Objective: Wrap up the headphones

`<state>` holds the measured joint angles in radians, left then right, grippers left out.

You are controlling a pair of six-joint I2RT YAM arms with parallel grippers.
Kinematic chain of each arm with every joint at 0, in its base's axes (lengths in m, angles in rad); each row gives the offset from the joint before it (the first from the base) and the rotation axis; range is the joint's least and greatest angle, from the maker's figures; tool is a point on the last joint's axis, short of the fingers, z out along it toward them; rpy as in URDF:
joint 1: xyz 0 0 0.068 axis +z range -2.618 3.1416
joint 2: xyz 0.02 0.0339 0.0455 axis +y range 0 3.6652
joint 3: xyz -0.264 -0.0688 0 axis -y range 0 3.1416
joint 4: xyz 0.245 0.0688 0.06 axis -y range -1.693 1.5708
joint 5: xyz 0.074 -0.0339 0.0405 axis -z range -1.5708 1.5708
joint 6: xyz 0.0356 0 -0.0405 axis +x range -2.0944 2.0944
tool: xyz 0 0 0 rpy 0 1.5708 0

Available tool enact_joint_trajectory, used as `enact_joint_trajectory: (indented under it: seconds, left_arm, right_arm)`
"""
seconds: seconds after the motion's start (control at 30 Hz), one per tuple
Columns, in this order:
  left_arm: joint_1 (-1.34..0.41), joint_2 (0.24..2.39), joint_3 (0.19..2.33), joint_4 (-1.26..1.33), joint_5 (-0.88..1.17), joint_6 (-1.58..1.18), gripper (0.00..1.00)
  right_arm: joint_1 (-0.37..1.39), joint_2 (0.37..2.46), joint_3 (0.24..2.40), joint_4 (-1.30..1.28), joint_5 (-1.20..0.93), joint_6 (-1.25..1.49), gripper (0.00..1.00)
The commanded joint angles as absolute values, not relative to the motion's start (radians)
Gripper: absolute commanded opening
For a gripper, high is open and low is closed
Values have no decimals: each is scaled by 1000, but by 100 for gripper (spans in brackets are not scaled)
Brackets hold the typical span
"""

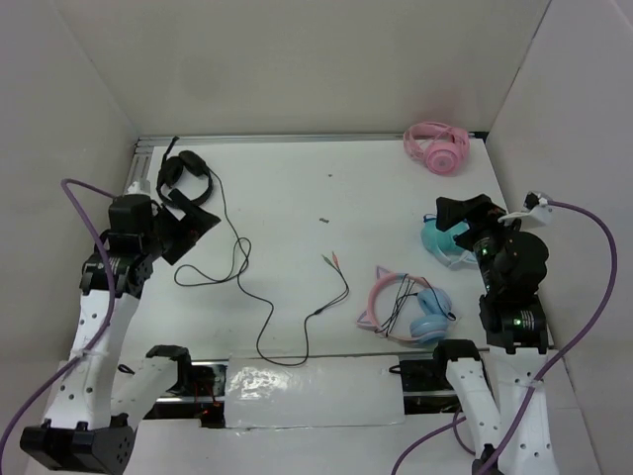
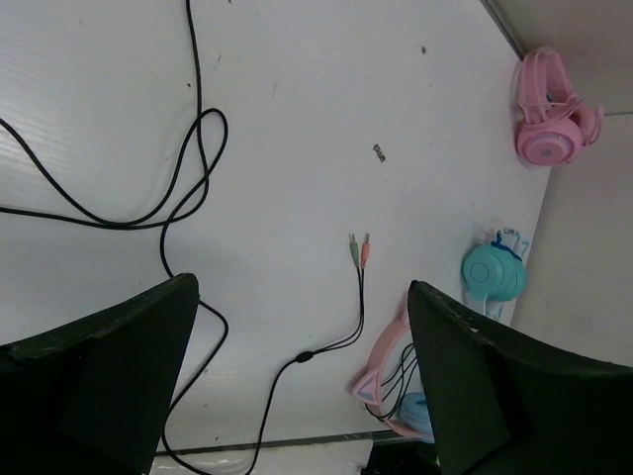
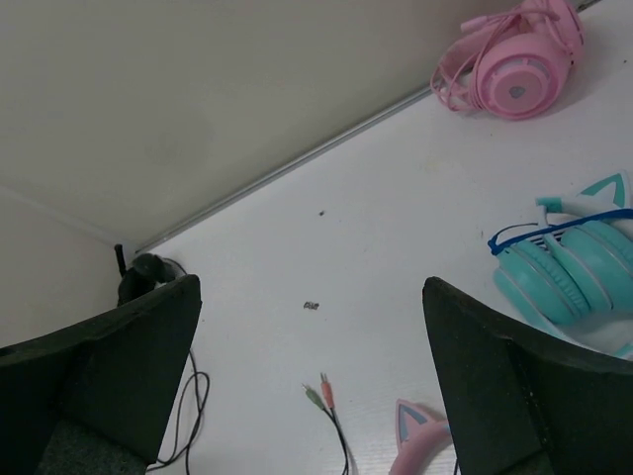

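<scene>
The black headphones lie at the far left of the table, and only a dark part of them peeks past the left finger in the right wrist view. Their thin black cable loops over the middle of the table and ends in two small plugs. My left gripper hovers just in front of the headphones, open and holding nothing. My right gripper stands open and bare at the right, apart from the cable.
Pink headphones sit at the back right corner. Teal headphones lie under my right gripper. Pink-and-blue cat-ear headphones lie near the front right. White walls enclose the table, and a shiny sheet covers its front edge.
</scene>
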<state>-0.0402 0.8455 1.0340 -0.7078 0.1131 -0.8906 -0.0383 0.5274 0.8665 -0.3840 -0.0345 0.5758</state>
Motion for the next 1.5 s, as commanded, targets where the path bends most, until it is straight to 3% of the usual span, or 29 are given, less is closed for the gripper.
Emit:
enact_joint_trajectory:
  seconds: [0.0,0.1,0.43,0.77,1.0,1.47]
  left_arm:
    - [-31,928,1089,-695,98,-896,99]
    - [-5,1061,1156,-732,80,-920,99]
    - [141,1590,1406,-826,6,-1110,99]
    - [175,2136,1895,-1044,5,-1352,96]
    - [184,2261,1970,-1080,-28,-1526,95]
    - [221,2241,1930,-939,30,-1477,97]
  right_arm:
    - [-41,560,925,-379,-58,537,100]
    - [-43,586,901,-339,-113,482,100]
    - [-43,710,914,-258,-17,514,100]
    - [-48,885,974,-293,-32,459,100]
    - [-52,907,953,-256,-3,437,100]
    - [-52,995,973,-265,-112,393,100]
